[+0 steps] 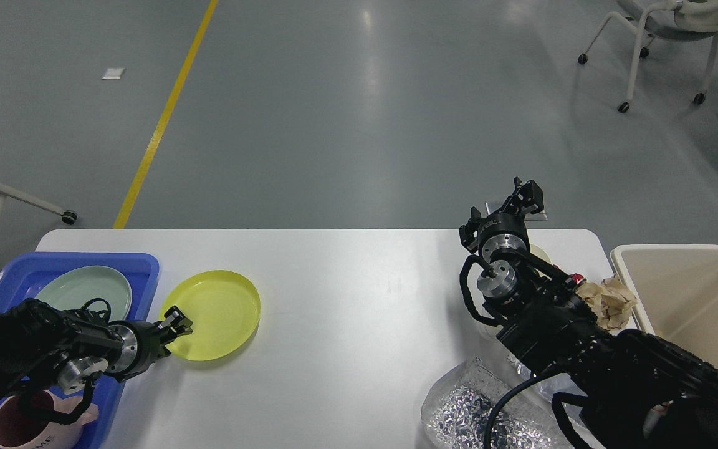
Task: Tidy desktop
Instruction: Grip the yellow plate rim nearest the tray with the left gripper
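Spanning the view, the desktop (359, 293) stands on grey floor (359, 112).
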Robot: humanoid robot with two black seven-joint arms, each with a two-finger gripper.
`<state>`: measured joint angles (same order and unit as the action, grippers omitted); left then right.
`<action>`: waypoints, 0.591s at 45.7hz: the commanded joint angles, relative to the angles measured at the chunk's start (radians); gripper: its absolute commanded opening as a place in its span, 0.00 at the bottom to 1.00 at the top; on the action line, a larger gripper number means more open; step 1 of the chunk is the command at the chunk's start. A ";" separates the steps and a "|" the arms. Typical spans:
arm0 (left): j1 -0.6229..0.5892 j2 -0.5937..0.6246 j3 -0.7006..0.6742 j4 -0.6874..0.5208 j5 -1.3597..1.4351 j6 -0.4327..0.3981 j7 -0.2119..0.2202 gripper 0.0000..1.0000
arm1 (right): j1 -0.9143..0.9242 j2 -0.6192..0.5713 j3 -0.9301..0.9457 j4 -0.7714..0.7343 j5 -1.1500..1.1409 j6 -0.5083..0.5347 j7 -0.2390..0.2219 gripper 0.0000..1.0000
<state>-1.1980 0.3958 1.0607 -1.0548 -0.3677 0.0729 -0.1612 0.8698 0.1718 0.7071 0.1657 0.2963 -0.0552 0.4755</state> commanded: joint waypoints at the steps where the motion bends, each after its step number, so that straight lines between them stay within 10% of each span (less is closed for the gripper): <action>1: 0.002 -0.003 -0.002 0.001 0.001 -0.001 0.000 0.47 | 0.000 0.000 0.000 0.000 0.000 0.000 0.000 1.00; 27: 0.026 -0.002 -0.002 -0.001 0.001 -0.001 -0.001 0.33 | 0.000 0.000 0.000 0.000 0.001 0.000 0.000 1.00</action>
<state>-1.1751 0.3935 1.0598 -1.0554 -0.3666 0.0713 -0.1612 0.8698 0.1718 0.7072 0.1657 0.2964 -0.0552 0.4755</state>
